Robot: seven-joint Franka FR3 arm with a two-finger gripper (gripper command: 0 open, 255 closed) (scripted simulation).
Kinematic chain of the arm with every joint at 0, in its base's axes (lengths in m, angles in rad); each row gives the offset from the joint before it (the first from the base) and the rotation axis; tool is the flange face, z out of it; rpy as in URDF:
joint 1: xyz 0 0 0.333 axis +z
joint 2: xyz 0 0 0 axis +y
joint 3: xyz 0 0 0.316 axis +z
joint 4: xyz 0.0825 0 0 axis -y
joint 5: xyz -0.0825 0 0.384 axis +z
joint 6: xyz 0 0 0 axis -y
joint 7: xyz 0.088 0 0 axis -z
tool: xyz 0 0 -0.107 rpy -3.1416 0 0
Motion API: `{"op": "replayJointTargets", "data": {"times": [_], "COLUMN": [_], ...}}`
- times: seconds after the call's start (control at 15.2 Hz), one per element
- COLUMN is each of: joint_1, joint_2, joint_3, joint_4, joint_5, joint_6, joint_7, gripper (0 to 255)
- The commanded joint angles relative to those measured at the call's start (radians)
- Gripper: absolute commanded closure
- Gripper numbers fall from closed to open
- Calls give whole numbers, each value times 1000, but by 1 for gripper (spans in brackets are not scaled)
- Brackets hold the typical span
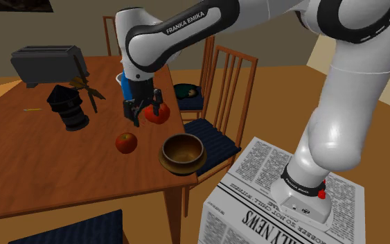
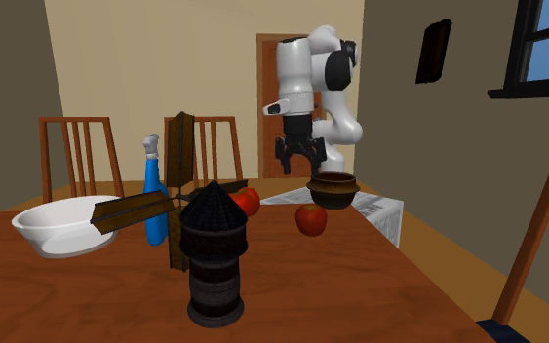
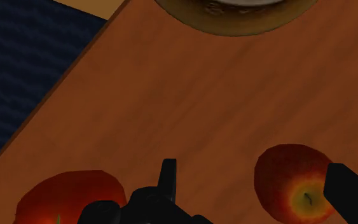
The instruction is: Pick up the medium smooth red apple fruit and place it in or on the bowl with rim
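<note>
**Shoulder view, left to right.** A dark toaster (image 1: 44, 62) and a black windmill model (image 1: 68, 104) stand at the far left of the wooden table (image 1: 41, 187). The red apple (image 1: 125, 143), yellowish around its stem hollow, rests on bare wood with free surface on every side. Above and just beyond it hangs the gripper (image 1: 143, 111), fingers spread and grasping nothing. In the wrist view the apple lies below and between them, nearer one finger. The white arm link (image 1: 186, 28) overhead is lettered "FRANKA EMIKA". A red round fruit (image 1: 157, 113) sits just beside the gripper. The brown bowl (image 1: 181, 166) stands close to the table's right edge, near the corner. A blue-cushioned chair (image 1: 210, 135) is drawn up against that edge. The stand (image 1: 255, 201) is papered with newsprint, on which the headline word "NEWS" is legible
</note>
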Motion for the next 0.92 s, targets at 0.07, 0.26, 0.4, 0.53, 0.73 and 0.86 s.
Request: {"op": "replayJointTargets", "data": {"times": [0.07,0.26,0.4,0.53,0.73,0.86], "joint_1": [30,66,92,104,106,107], "joint_2": [125,246,329,365,378,388], "joint_3": [8,8,6,3,1,-1], "joint_4": [123,248,342,372,351,338], "joint_5": [-45,-87,-113,-123,-127,-129], "joint_6": [-2,-10,-23,-18,16,38], "joint_7": [33,58,71,75,78,80], "gripper": [0,0,0,0,0,0]}}
